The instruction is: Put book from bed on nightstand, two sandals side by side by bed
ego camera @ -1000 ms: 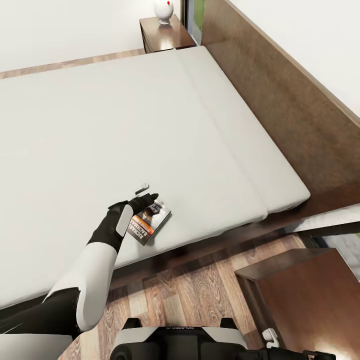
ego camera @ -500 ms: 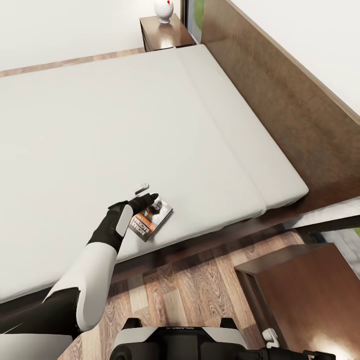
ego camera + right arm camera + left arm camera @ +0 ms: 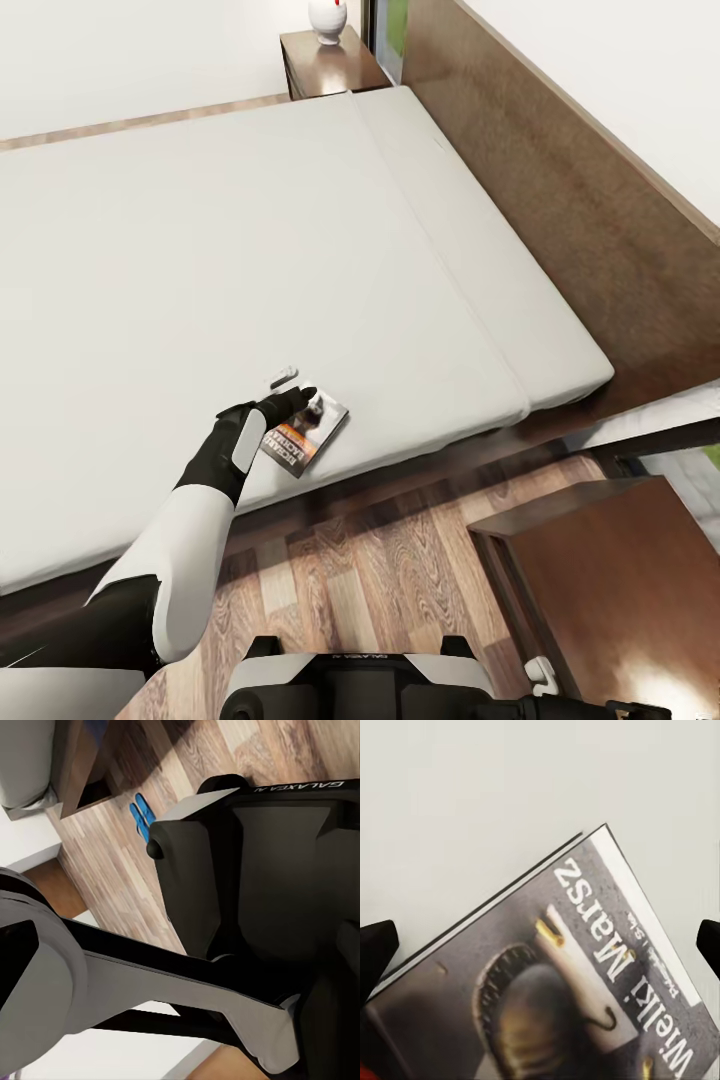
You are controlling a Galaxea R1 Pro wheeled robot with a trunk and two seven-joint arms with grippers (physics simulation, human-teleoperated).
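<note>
Compared with a second ago, the book lies about as far from the near edge of the bed and has turned slightly, while the left gripper sits at almost the same spot over the book's far corner; the whole head view has also crept a bit, so part of that shift belongs to the camera. In the head view the book rests flat on the light-grey mattress, at about 5 o'clock from the bed's middle, near the wooden frame edge. The far nightstand stands at 12 o'clock beyond the mattress corner with a white round object on its glossy top, and a second nightstand sits at 4 o'clock on the plank floor. The left wrist view adds what the head camera cannot resolve: the cover lettering "Wielki Marsz" and a dark fingertip at each side of the book, spread wide and apart from it (so the jaws are released). The right wrist view shows the sandals, side by side on the floor beside dark wooden furniture, past the robot's own black body; whether the right gripper is clenched or released cannot be told.
</note>
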